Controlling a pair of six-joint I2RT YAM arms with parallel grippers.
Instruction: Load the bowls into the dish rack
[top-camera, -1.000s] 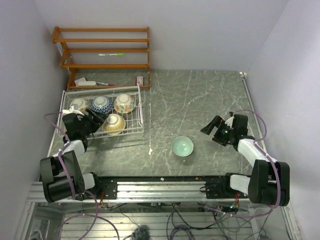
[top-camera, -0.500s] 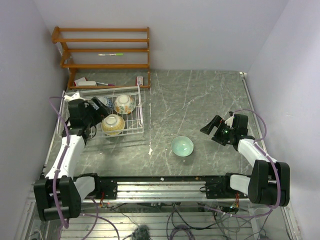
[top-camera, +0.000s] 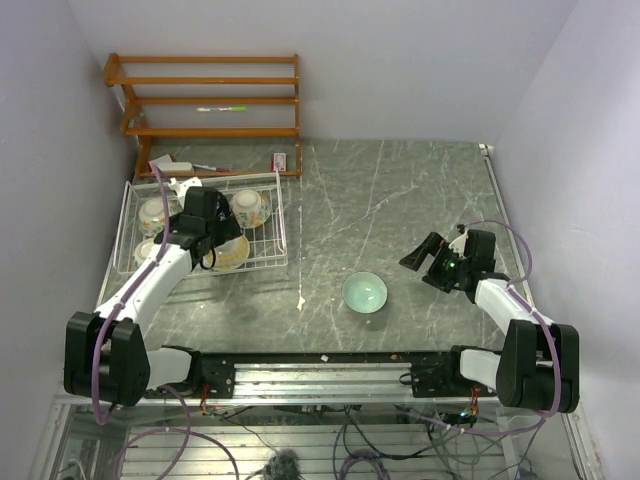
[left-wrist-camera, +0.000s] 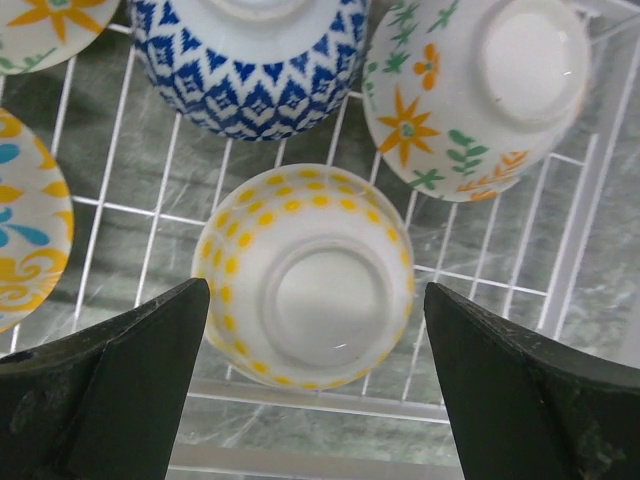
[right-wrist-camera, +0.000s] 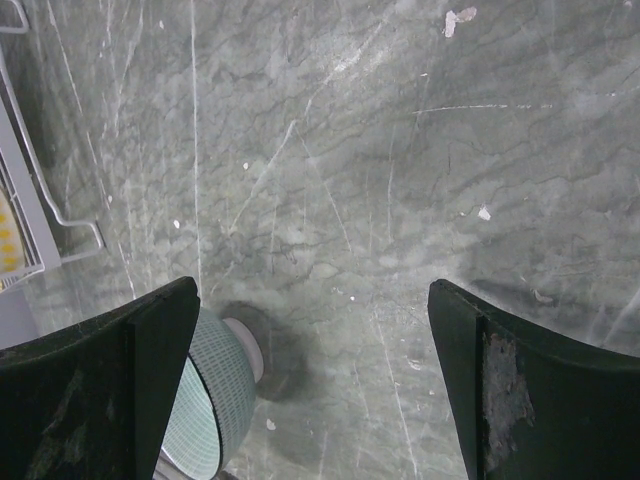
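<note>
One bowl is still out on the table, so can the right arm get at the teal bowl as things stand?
Probably yes. The teal bowl sits upright and alone on the table, close to the right gripper, which is open, and nothing lies between them.

bowls (top-camera: 250, 207) in dish rack (top-camera: 282, 230) | lone bowl (top-camera: 364, 292) on table (top-camera: 400, 190), rightward

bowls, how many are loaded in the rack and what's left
Done: five patterned bowls sit upside down in the dish rack. In hand: nothing; the left hand is open above the yellow-dotted bowl, the right hand open too. Left: the teal bowl on the table.
</note>
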